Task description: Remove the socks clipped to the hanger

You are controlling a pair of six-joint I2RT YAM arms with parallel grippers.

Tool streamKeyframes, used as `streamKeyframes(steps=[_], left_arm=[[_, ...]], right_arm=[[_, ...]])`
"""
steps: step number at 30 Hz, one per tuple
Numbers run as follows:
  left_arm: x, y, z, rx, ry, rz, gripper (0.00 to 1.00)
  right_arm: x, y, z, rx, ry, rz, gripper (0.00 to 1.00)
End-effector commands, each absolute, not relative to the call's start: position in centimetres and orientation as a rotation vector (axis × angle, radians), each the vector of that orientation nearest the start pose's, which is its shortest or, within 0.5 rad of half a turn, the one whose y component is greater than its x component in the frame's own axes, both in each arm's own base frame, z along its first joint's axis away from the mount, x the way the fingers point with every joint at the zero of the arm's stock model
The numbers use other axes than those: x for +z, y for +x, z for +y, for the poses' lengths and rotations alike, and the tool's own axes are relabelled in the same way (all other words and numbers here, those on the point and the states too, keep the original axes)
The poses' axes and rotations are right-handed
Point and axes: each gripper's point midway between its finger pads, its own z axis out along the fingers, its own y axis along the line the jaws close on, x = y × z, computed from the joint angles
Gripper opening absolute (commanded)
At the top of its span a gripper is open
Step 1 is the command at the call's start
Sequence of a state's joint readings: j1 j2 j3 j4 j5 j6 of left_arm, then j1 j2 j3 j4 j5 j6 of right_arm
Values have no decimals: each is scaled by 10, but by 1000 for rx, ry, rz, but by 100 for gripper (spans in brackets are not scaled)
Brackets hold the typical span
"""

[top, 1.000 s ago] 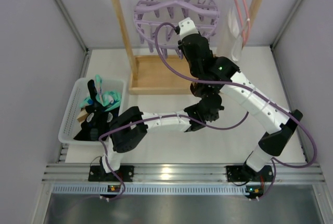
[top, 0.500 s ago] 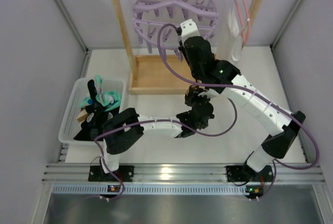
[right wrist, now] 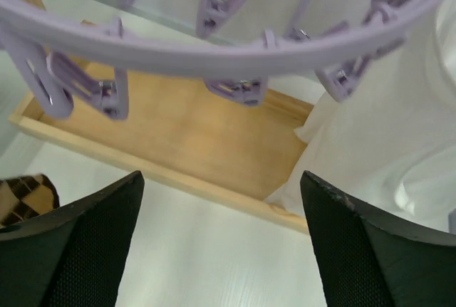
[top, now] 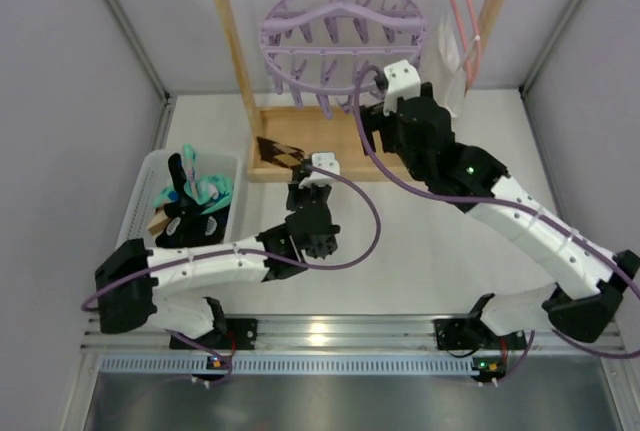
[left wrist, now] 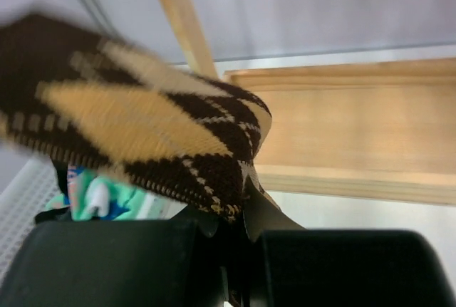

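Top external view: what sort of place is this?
Likely a lab robot cell staged as a laundry-drying corner: a wooden rack holding a round lilac plastic peg hanger, a white plastic mesh basket of patterned socks, and an aluminium mounting rail between plain grey walls.

A wooden rack (top: 232, 41) is placed at the far edge of the white desk (top: 430, 251), on a flat wooden base (top: 285, 126). A thin pink hanger (top: 462, 11) with a white garment (top: 445, 71) is hung from the top bar, near the far right corner. A white basket (top: 135, 221) is seen at the left edge.
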State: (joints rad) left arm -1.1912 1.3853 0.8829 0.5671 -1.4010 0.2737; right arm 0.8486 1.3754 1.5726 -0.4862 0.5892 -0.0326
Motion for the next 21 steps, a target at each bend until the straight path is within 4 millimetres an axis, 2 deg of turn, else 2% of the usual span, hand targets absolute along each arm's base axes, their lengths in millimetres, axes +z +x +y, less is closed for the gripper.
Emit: streamKeyframes(steps=[1, 2, 3, 4, 5, 7, 8, 9, 12, 16, 17, 19, 20, 21], left_arm=[[286, 255, -167, 503, -106, 1591, 0], [291, 252, -157, 517, -121, 1593, 0], [295, 248, -148, 546, -119, 1600, 0], [308, 245, -134, 526, -161, 1597, 0], [313, 243, -127, 526, -174, 1598, 0], [329, 243, -103, 538, -229, 1594, 0], [334, 243, -94, 548, -252, 1593, 0], [342, 244, -83, 571, -279, 1591, 0], [361, 246, -65, 593, -315, 1582, 0], [372, 259, -23, 727, -413, 1557, 0], [373, 262, -19, 745, -421, 1552, 0], [371, 274, -8, 802, -473, 1544, 0], [361, 279, -3, 908, -394, 1589, 0], [363, 303, -3, 804, -439, 1566, 0]], right_arm=[[418, 299, 214, 271, -277, 1658, 92], [404, 294, 209, 264, -281, 1680, 98], [401, 289, 204, 278, -263, 1681, 99], [409, 277, 191, 300, -241, 1657, 99], [396, 273, 187, 294, -241, 1675, 99], [398, 260, 172, 322, -202, 1658, 99], [387, 258, 168, 322, -193, 1673, 99], [385, 255, 166, 327, -186, 1667, 99], [381, 248, 157, 333, -169, 1663, 99], [384, 244, 153, 343, -167, 1661, 100], [385, 243, 153, 349, -171, 1657, 99], [385, 242, 155, 355, -180, 1658, 99], [385, 242, 156, 361, -181, 1656, 99], [384, 242, 158, 370, -187, 1656, 99]])
